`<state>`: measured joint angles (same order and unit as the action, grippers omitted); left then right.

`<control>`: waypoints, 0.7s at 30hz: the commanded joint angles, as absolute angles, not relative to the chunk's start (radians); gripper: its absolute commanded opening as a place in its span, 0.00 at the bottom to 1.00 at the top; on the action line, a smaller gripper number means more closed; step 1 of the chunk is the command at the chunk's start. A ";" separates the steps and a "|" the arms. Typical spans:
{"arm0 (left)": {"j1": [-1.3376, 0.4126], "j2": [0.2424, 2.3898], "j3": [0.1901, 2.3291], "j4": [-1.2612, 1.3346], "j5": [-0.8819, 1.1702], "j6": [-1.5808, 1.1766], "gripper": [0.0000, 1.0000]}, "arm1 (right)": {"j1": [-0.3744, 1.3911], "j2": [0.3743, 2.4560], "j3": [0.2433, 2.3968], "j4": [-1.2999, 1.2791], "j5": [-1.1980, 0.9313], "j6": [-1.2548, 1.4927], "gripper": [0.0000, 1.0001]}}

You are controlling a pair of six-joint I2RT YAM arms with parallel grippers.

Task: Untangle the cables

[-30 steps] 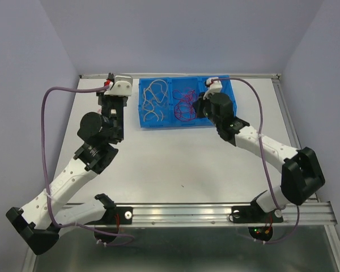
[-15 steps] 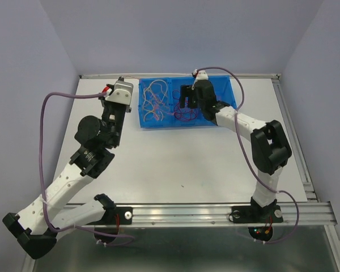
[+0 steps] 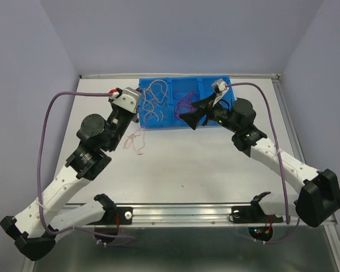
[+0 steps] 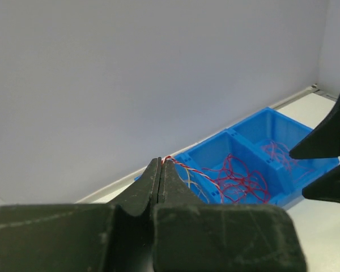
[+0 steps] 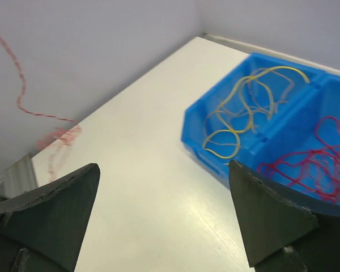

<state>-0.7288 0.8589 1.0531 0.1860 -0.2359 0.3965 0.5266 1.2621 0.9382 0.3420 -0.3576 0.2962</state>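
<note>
Fingers of the left gripper [image 4: 161, 164] are pinched together on one hair-thin red-and-cream twisted wire [image 4: 184, 168], which dangles free outside the blue plastic compartment bin [image 5: 203, 144] at the bench's far edge. A pinkish strand [image 3: 137, 139] (seemingly the same wire) swings in the air above the matte white bench top [image 3: 181, 158]. Cream-white curly wires [image 3: 153, 101] fill the left compartment, dark red wires [image 3: 184, 103] the middle. The right gripper [image 3: 188, 119] hovers at the bin's near wall, fingers spread wide, empty. Lilac walls surround the bench; thick purple cables [image 3: 79, 93] loop along both arms.
</note>
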 commanded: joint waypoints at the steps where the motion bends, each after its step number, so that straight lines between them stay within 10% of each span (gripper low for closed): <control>1: -0.736 0.827 1.115 0.158 -0.144 0.330 0.00 | 0.554 1.273 0.867 0.517 -0.575 0.308 1.00; 12: -0.738 0.778 1.114 0.117 0.078 0.221 0.00 | 0.692 1.420 0.894 0.569 -0.545 0.223 1.00; 17: -0.738 0.770 1.108 0.117 0.106 0.201 0.00 | 0.753 1.468 0.939 0.525 -0.485 0.184 0.36; 18: -0.738 0.770 1.106 0.117 0.109 0.199 0.00 | 0.758 1.467 0.928 0.535 -0.483 0.180 0.36; 21: -0.738 0.767 1.104 0.117 0.115 0.195 0.00 | 0.770 1.459 0.922 0.552 -0.561 0.172 0.83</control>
